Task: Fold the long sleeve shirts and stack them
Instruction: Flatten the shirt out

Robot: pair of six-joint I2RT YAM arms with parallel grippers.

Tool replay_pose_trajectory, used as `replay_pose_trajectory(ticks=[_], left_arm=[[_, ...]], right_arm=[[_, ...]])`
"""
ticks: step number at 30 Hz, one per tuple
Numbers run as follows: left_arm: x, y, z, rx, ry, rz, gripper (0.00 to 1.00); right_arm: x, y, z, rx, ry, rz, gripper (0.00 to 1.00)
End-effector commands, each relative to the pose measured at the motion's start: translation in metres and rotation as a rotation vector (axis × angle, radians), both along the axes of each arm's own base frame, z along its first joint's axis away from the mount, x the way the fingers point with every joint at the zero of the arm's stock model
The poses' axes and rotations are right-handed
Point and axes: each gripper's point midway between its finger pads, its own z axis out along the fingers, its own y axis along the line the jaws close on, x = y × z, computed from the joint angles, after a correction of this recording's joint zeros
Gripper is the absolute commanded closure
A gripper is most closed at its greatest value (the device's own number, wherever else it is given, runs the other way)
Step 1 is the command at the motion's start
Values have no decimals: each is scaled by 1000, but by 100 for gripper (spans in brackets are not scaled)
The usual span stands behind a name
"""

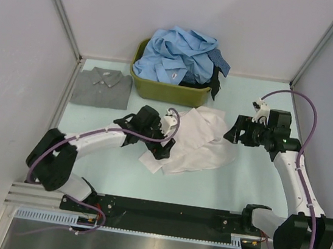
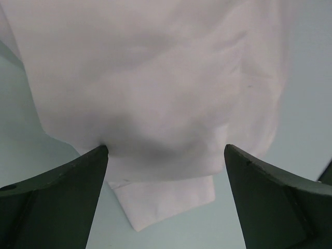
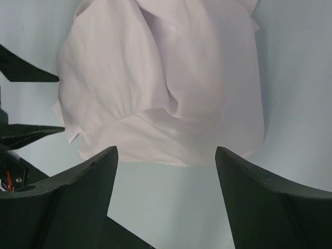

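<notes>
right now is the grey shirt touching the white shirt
Apart. The top view shows the grey shirt lying folded at the left, with a strip of bare table between it and the crumpled white shirt.

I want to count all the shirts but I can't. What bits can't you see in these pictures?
- Top view: the blue shirts heap over the tub, hiding how many lie beneath.
- Top view: the left gripper covers part of the white shirt's left edge.
- Left wrist view: the top edge cuts off the white shirt.
- All views: the white shirt is bunched, so its collar can't be picked out.
</notes>
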Motion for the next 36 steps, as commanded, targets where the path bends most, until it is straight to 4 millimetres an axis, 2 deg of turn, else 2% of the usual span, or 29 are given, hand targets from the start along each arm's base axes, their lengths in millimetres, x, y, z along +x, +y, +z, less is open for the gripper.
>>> replay_pose_trajectory(ticks=[1,4,7,10,11,12,14,16,18,19,20,21,22,23,25,26,28,29,31,32,34,35,36], left_arm=[[28,15,-22,160,-55,55,1],[25,14,-33,191,-19,25,5],[20,25,-39,248,-9,20,11],[7,42,-48,309,0,-8,26],[4,46,-49,317,6,-11,42],[0,51,-50,316,23,-13,49],[-8,53,-37,279,31,-39,60],[-12,54,-21,237,32,-66,65],[-8,47,17,160,-30,-93,69],[-13,48,29,152,-35,-123,71],[-9,39,65,90,-100,-147,78],[-8,36,84,62,-122,-162,83],[-14,36,100,41,-113,-184,95],[-7,24,151,-43,-197,-208,100],[-4,17,204,-115,-275,-214,100],[3,13,260,-185,-396,-208,100],[20,12,311,-249,-510,-137,100],[24,14,351,-294,-599,-104,100],[37,12,384,-338,-674,-59,100],[37,12,410,-379,-728,-46,100],[45,9,440,-449,-791,-5,100],[44,11,463,-492,-834,12,100],[44,10,482,-540,-877,26,100]], right_arm=[[-4,3,-4,19,0,21,18],[0,2,-2,8,-18,35,17],[4,1,3,-3,-46,41,16],[5,0,4,-9,-56,51,16],[5,0,4,-10,-59,52,16],[5,0,5,-14,-65,59,16],[5,1,7,-13,-72,68,16],[5,3,10,-4,-85,78,16],[6,4,14,-21,-122,111,16],[8,7,18,-34,-151,136,16],[9,9,21,-42,-171,153,15],[10,11,26,-54,-199,169,14],[14,14,33,-75,-248,198,14],[15,16,40,-84,-284,211,13],[22,22,57,-96,-375,239,9],[24,22,63,-107,-415,250,9],[28,30,85,-99,-516,286,7],[27,35,93,-96,-549,308,5],[26,46,112,-93,-630,342,4],[21,59,118,-85,-658,377,4],[18,70,136,-84,-728,391,4],[10,86,141,-69,-754,435,3],[10,91,146,-87,-787,430,3]])
